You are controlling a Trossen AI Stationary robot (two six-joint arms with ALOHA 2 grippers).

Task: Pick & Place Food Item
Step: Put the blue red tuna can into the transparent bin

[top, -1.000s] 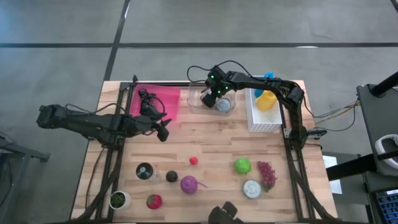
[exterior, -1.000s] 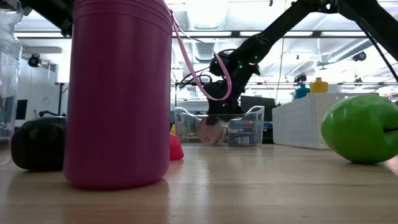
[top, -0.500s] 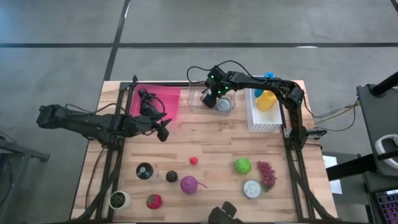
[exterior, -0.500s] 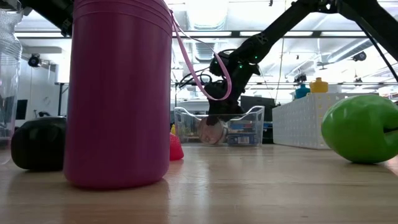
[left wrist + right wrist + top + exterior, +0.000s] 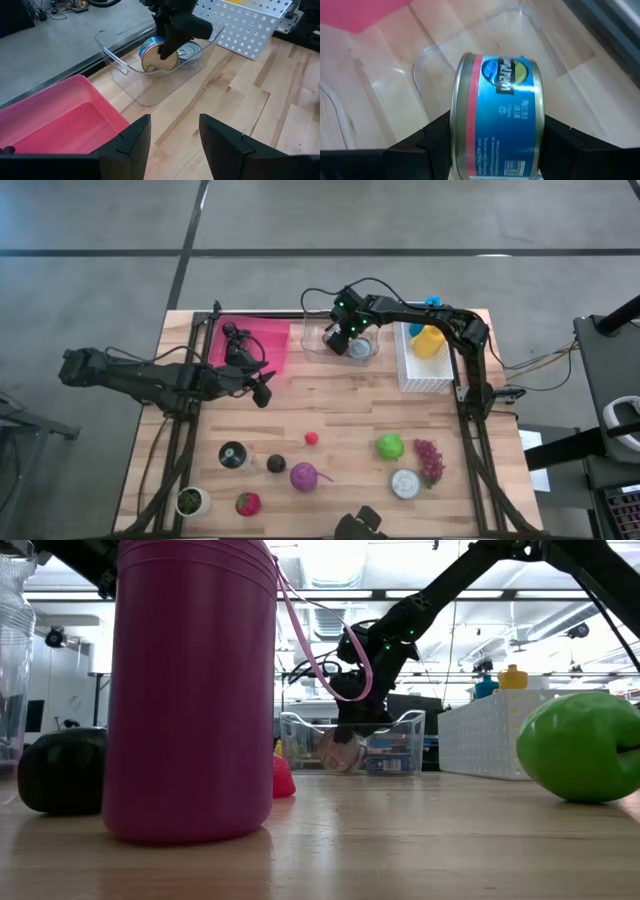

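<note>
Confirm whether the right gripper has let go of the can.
No, the right gripper has its fingers on both sides of the blue can, over the clear bin.

The right arm reached from the table's right edge across the far side, its wrist bent downward; the right gripper [image 5: 349, 340] hung low there, its two fingers [image 5: 410, 145] clamped on a tin can [image 5: 495, 117] (held on its side); the left arm lay stretched in from the left edge; the left gripper [image 5: 172, 142] hovered with fingers apart, holding nothing.
</note>
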